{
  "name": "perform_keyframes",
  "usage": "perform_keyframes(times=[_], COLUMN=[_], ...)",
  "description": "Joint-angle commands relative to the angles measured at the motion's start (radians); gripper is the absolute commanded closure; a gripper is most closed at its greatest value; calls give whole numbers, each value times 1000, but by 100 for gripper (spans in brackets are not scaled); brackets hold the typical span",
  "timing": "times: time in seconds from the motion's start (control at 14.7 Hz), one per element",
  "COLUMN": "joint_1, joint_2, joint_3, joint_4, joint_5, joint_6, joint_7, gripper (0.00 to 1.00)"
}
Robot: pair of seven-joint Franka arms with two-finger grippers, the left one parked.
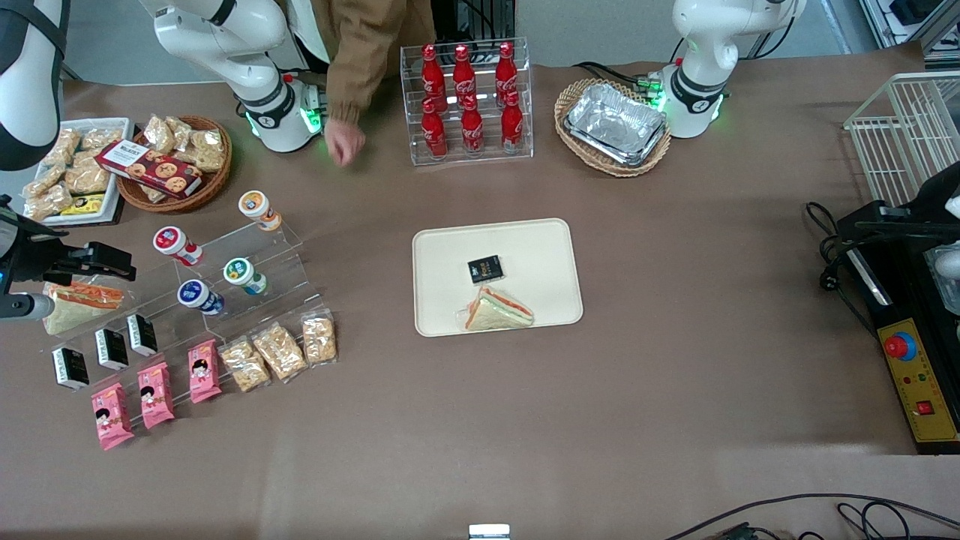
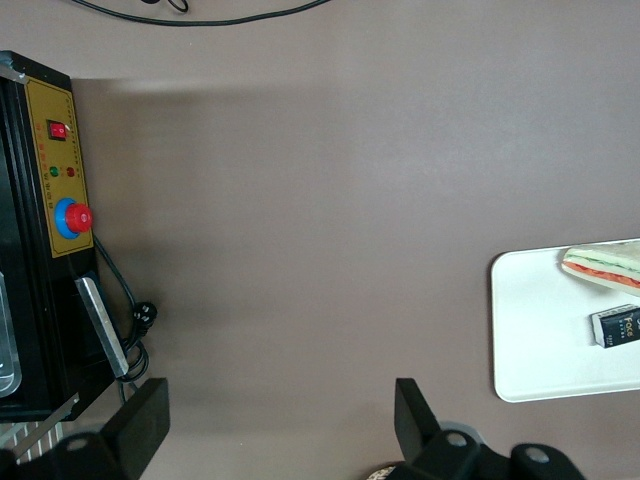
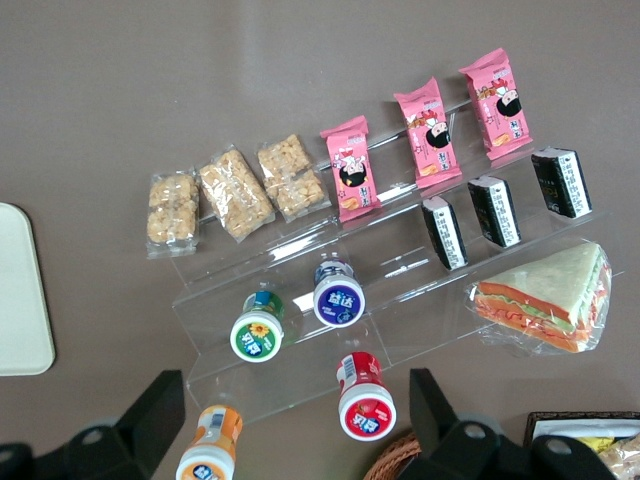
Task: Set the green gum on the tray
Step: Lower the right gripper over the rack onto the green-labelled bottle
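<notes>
The green gum (image 1: 244,274) (image 3: 258,333) is a small white bottle with a green-ringed lid. It stands on a step of a clear acrylic stand (image 1: 225,281), beside the blue-labelled bottle (image 1: 199,295). The cream tray (image 1: 540,251) (image 3: 20,290) (image 2: 540,330) lies mid-table and holds a wrapped sandwich (image 1: 499,310) and a small black packet (image 1: 485,269). My gripper (image 1: 105,261) (image 3: 290,420) hangs open above the working arm's end of the stand. It is well above the bottles and holds nothing.
Red-labelled (image 1: 176,244) and orange-labelled (image 1: 259,209) bottles share the stand with snack bags, pink packs, black packets and another sandwich (image 1: 82,304). A cola rack (image 1: 466,101), a basket of foil trays (image 1: 613,124), a cookie basket (image 1: 174,161) and a person's hand (image 1: 343,142) are farther back.
</notes>
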Motion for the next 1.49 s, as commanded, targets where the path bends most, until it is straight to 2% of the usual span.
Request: perform_keyframes(times=[0.0, 0.41, 0.88, 1.22, 1.43], joint_1=[3, 6, 13, 35, 61], joint_2=[5, -13, -214, -276, -317], joint_3=[-3, -1, 0, 8, 23], joint_4=[9, -53, -450, -671, -790], joint_5=[-7, 25, 26, 22, 16], joint_6=[14, 35, 326, 497, 583], joint_7=[-11, -11, -9, 13, 92], gripper=[0, 0, 0, 0, 0])
